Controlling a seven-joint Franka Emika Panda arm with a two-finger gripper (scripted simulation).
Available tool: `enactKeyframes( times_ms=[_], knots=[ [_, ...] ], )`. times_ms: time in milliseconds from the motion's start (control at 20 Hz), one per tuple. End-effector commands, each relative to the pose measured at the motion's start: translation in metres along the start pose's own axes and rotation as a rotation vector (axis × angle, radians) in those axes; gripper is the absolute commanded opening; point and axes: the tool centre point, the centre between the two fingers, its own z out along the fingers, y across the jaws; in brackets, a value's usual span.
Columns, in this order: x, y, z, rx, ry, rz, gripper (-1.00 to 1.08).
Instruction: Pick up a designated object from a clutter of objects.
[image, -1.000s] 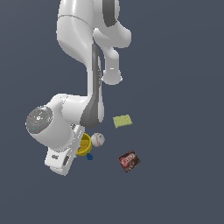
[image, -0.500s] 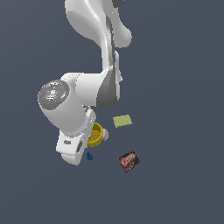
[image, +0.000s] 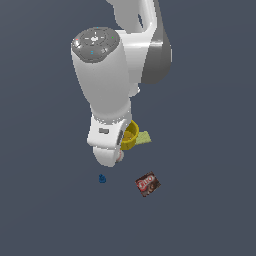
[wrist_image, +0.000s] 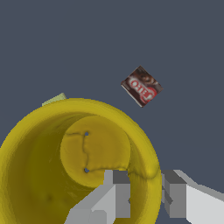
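Grasp-and-lift step. In the wrist view the tool (wrist_image: 146, 194) straddles the wall of the yellow cup (wrist_image: 83, 162): one finger (wrist_image: 116, 194) sits inside the hollow, the other (wrist_image: 175, 194) outside the rim, pinching the thick wall between them. In the exterior view the cup (image: 130, 136) shows at the lower end of the arm (image: 107, 100), at about 3 o'clock from the wrist housing, and appears raised off the desk (image: 210, 200), though its height cannot be confirmed. The pale sponge (image: 144, 137) peeks out just beyond the cup at 3 o'clock; the dark packet (image: 147, 184) lies at 5 o'clock from the cup, well apart; the blue piece (image: 102, 178) lies at 7 o'clock. The baseball is mostly hidden by the arm. The pick looks nearly complete; the next move likely calls for a steady vertical raise, with the pinch maintained so the wall does not slip.
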Motion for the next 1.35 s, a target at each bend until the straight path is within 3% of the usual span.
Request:
enactKeyframes(
  times_ms=[0,700,1300],
  knots=[
    [0.019,-0.013,-0.024,-0.002,-0.001,0.0,-1.0],
    [0.115,-0.078,-0.14,-0.002,0.001,0.0,-1.0],
    [0.144,-0.094,-0.175,-0.002,0.003,0.001,-1.0]
  ],
)
